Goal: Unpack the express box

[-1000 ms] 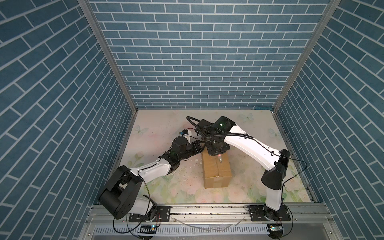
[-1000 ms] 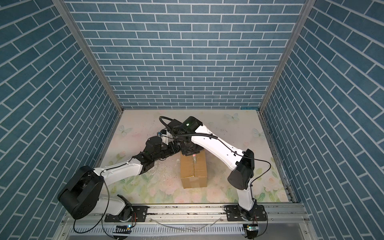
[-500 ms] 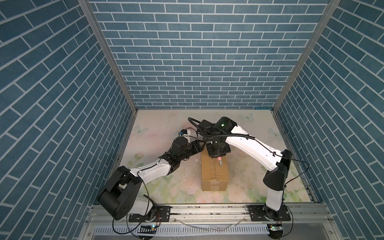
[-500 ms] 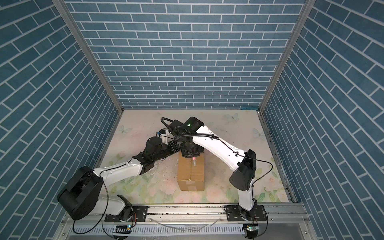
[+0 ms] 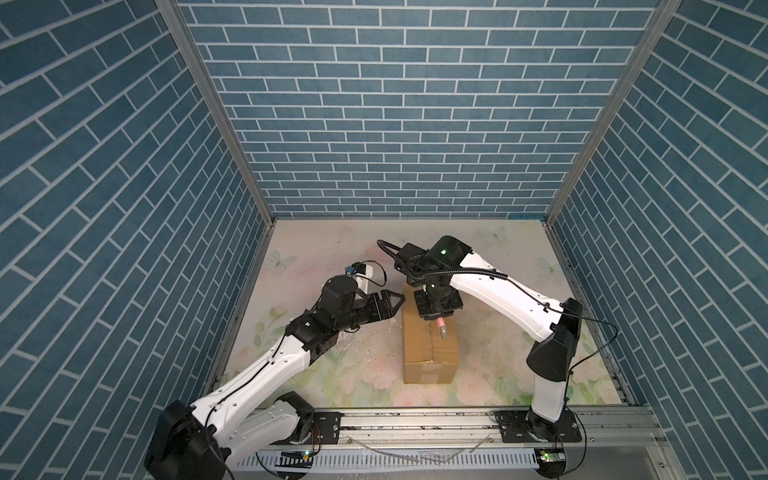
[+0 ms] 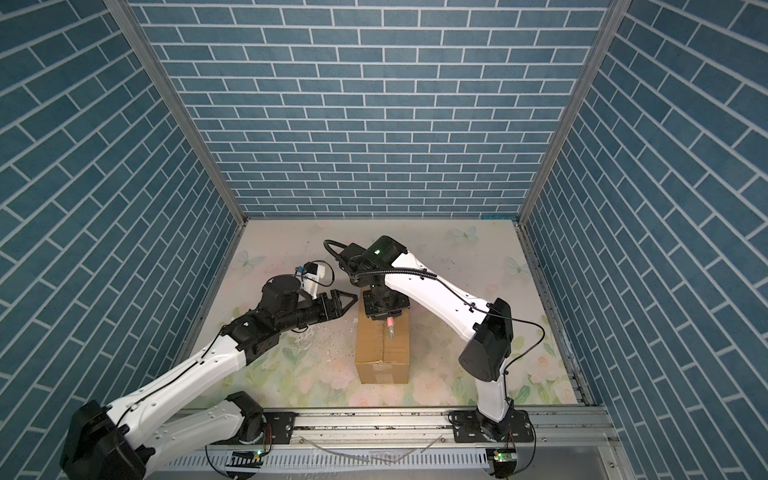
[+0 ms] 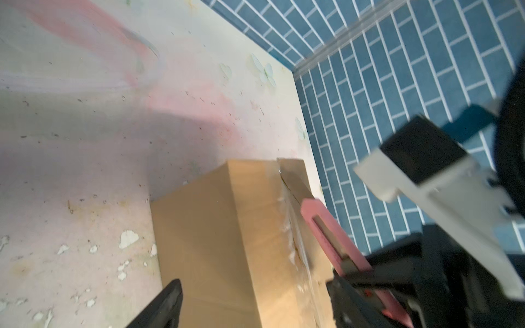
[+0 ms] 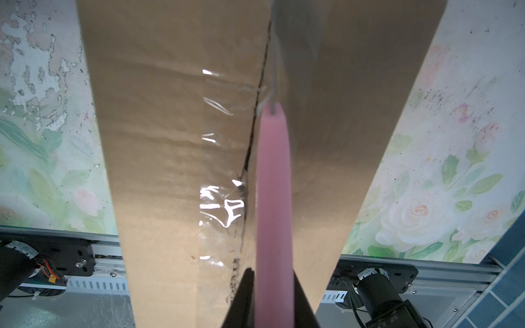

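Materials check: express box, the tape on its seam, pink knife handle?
The express box: matte brown cardboard, likely corrugated; faint ribbing shows across its top in the right wrist view. The tape over the seam: clear glossy plastic film, with bright glints and wrinkles. The pink knife, handle: smooth pink, probably moulded plastic; blurred, so finish uncertain.

Robot lab test cell: blue brick-print wall panels point(image 5: 399, 104) on three sides, aluminium corner posts point(image 5: 225, 124), worn floral-print tabletop point(image 5: 332, 249). Left arm point(image 5: 257, 374), right arm point(image 5: 498, 299) bolted to aluminium rail point(image 5: 415, 422); slotted cable duct point(image 5: 415, 459) along front.
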Controlling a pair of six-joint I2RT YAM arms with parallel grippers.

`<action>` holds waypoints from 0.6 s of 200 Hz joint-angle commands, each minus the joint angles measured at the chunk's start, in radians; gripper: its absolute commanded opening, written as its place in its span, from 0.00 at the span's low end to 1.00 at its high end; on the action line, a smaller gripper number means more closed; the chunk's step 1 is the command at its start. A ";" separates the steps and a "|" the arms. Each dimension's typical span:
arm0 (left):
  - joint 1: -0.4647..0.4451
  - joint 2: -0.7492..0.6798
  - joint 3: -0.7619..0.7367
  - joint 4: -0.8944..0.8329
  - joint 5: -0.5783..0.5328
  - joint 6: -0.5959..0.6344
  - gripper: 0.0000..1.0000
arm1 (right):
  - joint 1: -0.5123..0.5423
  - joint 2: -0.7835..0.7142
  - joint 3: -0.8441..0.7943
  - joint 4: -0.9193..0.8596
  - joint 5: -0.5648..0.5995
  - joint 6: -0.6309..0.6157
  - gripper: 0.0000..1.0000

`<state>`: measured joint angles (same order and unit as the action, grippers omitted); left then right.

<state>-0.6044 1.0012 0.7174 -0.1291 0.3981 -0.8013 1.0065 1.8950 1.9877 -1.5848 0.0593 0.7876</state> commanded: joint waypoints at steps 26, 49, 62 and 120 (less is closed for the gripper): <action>0.003 -0.122 0.069 -0.466 0.217 0.145 0.87 | -0.017 -0.021 -0.022 -0.205 -0.044 -0.011 0.00; -0.020 -0.173 0.097 -0.623 0.231 0.186 0.88 | -0.028 -0.013 -0.017 -0.205 -0.051 -0.020 0.00; -0.048 -0.207 0.117 -0.698 0.192 0.215 0.89 | -0.032 -0.011 -0.018 -0.206 -0.053 -0.025 0.00; -0.298 -0.283 -0.011 -0.562 0.037 0.121 1.00 | -0.039 0.010 -0.006 -0.207 -0.065 -0.037 0.00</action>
<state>-0.8154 0.7132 0.7658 -0.7376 0.5217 -0.6395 0.9733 1.8946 1.9865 -1.5906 0.0154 0.7589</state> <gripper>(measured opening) 0.990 0.175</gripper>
